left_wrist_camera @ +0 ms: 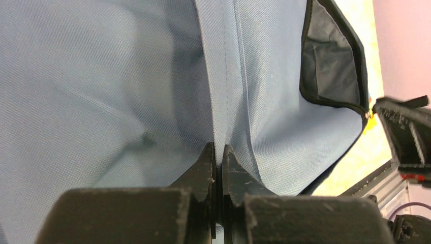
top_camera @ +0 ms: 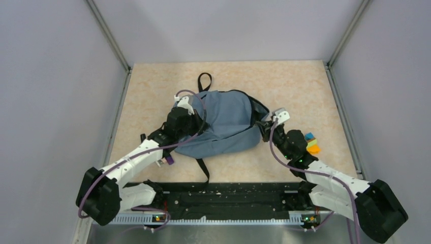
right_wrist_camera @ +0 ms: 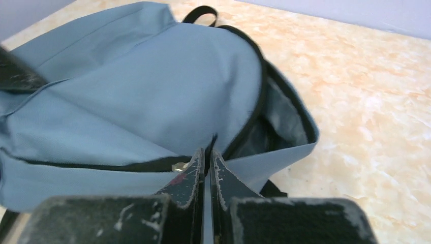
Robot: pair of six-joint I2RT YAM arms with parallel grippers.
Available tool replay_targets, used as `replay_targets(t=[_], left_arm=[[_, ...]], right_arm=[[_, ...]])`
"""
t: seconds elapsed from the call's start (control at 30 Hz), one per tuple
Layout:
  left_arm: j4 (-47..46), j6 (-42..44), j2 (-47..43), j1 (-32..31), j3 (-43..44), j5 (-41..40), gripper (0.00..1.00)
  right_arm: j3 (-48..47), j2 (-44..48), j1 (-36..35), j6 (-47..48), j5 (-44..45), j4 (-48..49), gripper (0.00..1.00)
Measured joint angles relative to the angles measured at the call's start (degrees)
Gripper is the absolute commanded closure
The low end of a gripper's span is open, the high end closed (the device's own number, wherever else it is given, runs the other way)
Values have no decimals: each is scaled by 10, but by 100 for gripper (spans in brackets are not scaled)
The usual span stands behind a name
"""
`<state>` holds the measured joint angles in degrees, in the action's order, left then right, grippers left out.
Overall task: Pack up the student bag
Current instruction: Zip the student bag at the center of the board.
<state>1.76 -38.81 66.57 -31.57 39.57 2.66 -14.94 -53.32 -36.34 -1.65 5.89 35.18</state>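
The bag [top_camera: 223, 122] lies flat mid-table, gripped at both sides. The left gripper [left_wrist_camera: 217, 151] is closed almost fully, with a raised fold of the blue cloth pinched between its fingers. Cloth spreads away on either side of them and beyond their tips. Farther out and to the right of these fingers the opening [left_wrist_camera: 330, 56] gapes, with dark lining inside a black zip edge.

The right gripper [right_wrist_camera: 206, 152] is closed to a thin slit, its tips at the zip edge on the near end of that opening. It seems to pinch the zip's black pull tab, though the tips hide the contact. A small metal piece [right_wrist_camera: 178, 166], perhaps the zip slider, sits just left of these fingers. To their right and ahead lies bare table [top_camera: 300, 86], open as far as the far wall and the side rail [top_camera: 341, 107].

Counted: one bag, with one top loop [top_camera: 205, 80] beyond the left fingers and one strap [top_camera: 204, 170] trailing back toward the arm bases. There is one cluster of blocks [top_camera: 311, 143] behind the right fingers beside the forearm, showing three colours: blue, green and orange. One purple piece [top_camera: 169, 160] lies behind the left fingers, by that forearm.
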Motion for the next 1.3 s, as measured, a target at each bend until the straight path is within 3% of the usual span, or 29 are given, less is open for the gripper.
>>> replay_targets(t=[0.3,0.4,0.47,0.5,0.57,0.7,0.8,1.03,1.3], left_arm=[[42,79,-26,27,0,3,99],[52,106,-27,31,0,8,65],[58,120,-27,33,1,10,49],[61,125,-27,34,2,10,38],[66,137,-27,35,5,7,30],[69,164,-27,28,19,-4,28],[70,198,-27,-2,37,-13,28],[29,279,-14,-107,56,-11,26],[-24,304,59,-137,58,40,26]], right_arm=[[-47,-110,150,-25,-33,59,100],[-59,-109,151,-26,-75,68,100],[-67,-103,151,-33,-107,65,100],[-70,-96,151,-40,-121,55,92],[-78,-76,151,-55,-137,22,73],[-87,-26,151,-92,-146,-57,50],[-87,16,151,-111,-153,-120,41],[-87,85,151,-151,-191,-236,37],[-85,88,151,-175,-283,-325,37]])
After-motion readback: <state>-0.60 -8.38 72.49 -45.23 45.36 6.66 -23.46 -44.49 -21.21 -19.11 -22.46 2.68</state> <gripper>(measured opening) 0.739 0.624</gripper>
